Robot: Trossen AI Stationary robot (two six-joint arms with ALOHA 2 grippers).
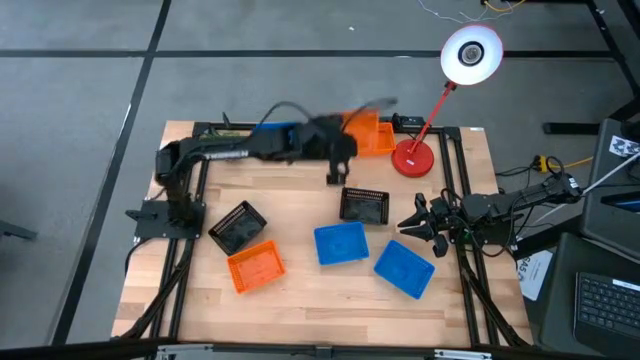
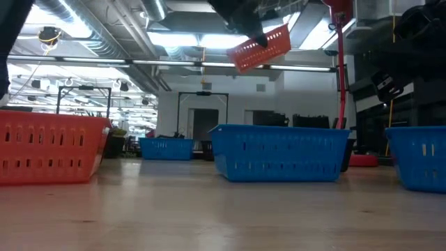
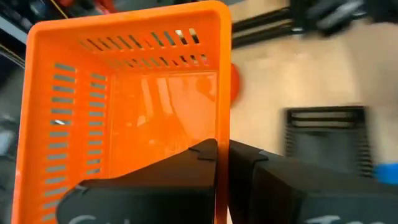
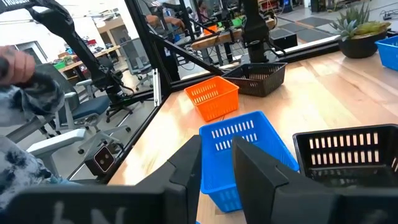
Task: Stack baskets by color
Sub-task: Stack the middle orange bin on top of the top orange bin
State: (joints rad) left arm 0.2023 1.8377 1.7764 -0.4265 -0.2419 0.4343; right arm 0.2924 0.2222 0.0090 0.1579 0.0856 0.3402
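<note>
My left gripper holds an orange basket above the table's far side, next to the red lamp's base. In the low view this basket hangs tilted, high above the tabletop. On the table rest a second orange basket, two blue baskets and two black mesh baskets. Another blue basket shows under my left arm. My right gripper waits open at the table's right edge with nothing between its fingers. My left gripper pinches one side wall of the orange basket at its rim, one finger inside the basket and one outside. The fingers come from the table's left, slanting down. The basket is lifted clear of the table and tilted.
The red lamp's head reaches beyond the table's far right corner on its stem. A potted plant stands on the wood in the right wrist view. Bare wood lies along the near edge and in the middle.
</note>
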